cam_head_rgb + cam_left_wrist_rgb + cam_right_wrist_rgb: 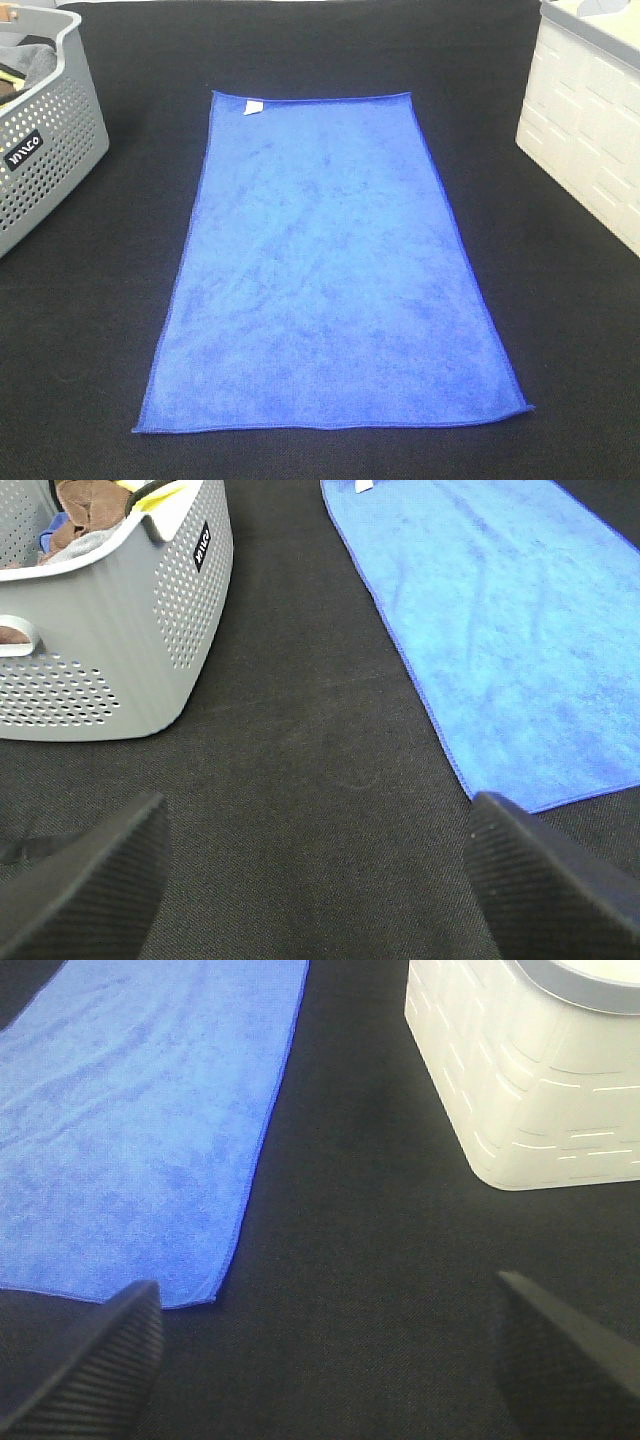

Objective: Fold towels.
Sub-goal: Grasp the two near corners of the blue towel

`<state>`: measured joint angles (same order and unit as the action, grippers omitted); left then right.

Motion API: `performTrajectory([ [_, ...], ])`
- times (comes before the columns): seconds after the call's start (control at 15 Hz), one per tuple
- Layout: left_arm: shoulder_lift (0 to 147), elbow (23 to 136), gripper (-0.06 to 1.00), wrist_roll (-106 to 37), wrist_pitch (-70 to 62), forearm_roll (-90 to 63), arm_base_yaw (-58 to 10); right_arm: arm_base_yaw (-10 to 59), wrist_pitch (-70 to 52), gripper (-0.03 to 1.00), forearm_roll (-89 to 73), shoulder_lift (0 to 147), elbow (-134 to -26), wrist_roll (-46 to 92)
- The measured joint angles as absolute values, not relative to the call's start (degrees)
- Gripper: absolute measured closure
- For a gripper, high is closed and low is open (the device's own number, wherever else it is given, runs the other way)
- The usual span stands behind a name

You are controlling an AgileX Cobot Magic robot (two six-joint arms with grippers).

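Closest to the overhead camera lies the near hem of the blue towel. It is spread flat and unfolded down the middle of the black worktop, with its white tag at the far left corner.

On the left, the grey perforated basket holds other cloths. The left fingers stand spread wide and empty over bare worktop, just beside the towel's near left corner. The right fingers are likewise wide apart and hold nothing, close to the near right corner, with the white crate beyond.

The towel looks soft, light and limp, so it will likely sag when lifted and cling a little to the worktop. Pinching the two near corners through the hem looks the surest hold.
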<state>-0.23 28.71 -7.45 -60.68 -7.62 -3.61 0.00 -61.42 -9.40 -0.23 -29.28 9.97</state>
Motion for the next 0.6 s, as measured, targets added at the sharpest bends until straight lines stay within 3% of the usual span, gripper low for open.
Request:
performTrajectory([
  [0.6, -0.2, 28.7, 0.17, -7.4, -60.7, -7.6, -3.6, 0.0, -61.4, 0.14, -9.4, -0.2, -29.3, 10.0],
])
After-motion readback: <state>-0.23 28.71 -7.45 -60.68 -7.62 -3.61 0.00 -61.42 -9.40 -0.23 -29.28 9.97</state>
